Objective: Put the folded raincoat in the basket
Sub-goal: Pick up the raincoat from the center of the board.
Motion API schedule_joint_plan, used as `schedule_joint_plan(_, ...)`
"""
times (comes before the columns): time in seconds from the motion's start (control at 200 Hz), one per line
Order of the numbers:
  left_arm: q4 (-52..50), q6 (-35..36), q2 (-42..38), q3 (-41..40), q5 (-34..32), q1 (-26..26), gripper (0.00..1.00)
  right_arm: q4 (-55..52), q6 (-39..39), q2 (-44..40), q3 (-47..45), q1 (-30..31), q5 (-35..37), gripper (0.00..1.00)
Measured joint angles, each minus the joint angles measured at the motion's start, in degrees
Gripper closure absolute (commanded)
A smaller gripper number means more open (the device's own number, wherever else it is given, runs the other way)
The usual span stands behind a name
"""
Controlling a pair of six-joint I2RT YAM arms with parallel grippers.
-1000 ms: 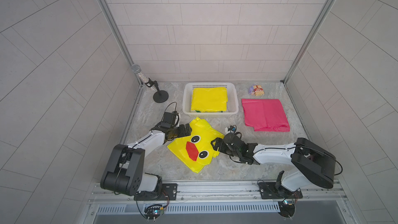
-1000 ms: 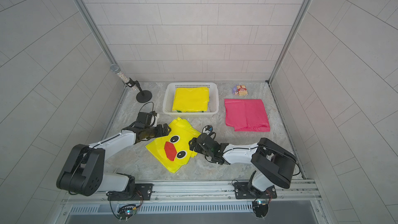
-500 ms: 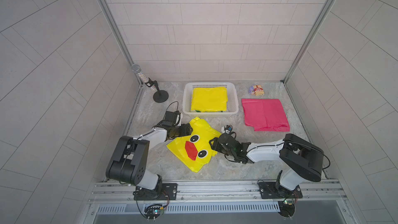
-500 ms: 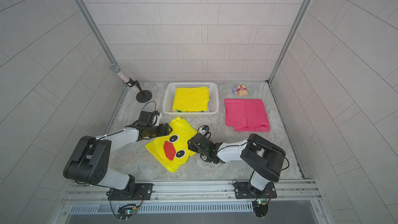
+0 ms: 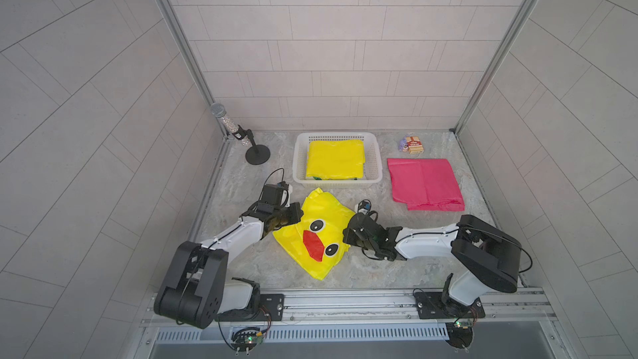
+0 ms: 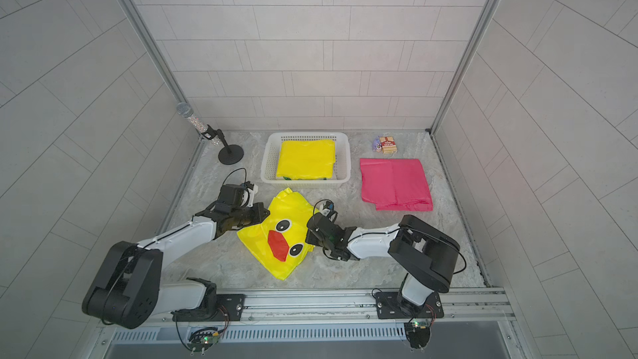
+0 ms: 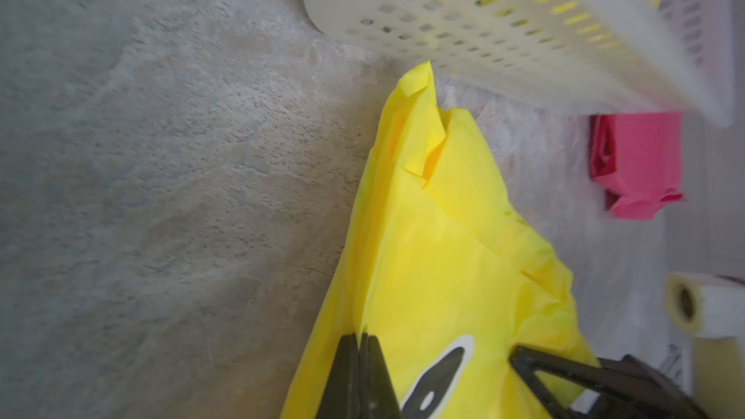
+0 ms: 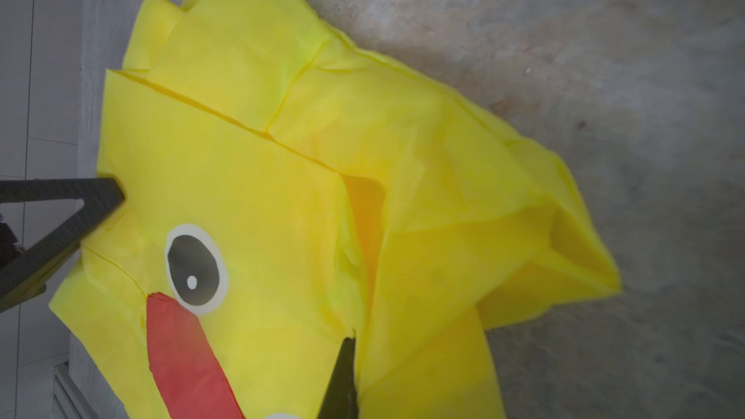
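Both pincers pinch the crinkled, glossy yellow duck-face raincoat (image 5: 319, 233): left gripper (image 5: 293, 217) and right gripper (image 5: 348, 234) at opposite edges, near the perforated white basket (image 5: 374, 164).

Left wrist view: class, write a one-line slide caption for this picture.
Left gripper shut on the yellow duck-face raincoat lying on the table, white basket just beyond its tip.
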Motion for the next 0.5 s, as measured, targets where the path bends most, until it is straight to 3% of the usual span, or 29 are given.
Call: schedule_joint_plan(0.5,-8.6,-8.0,-16.0,2.3,2.3,-0.9,1.0,-21.5,-14.6,-15.5,12.8,-3.9,-2.4,1.0)
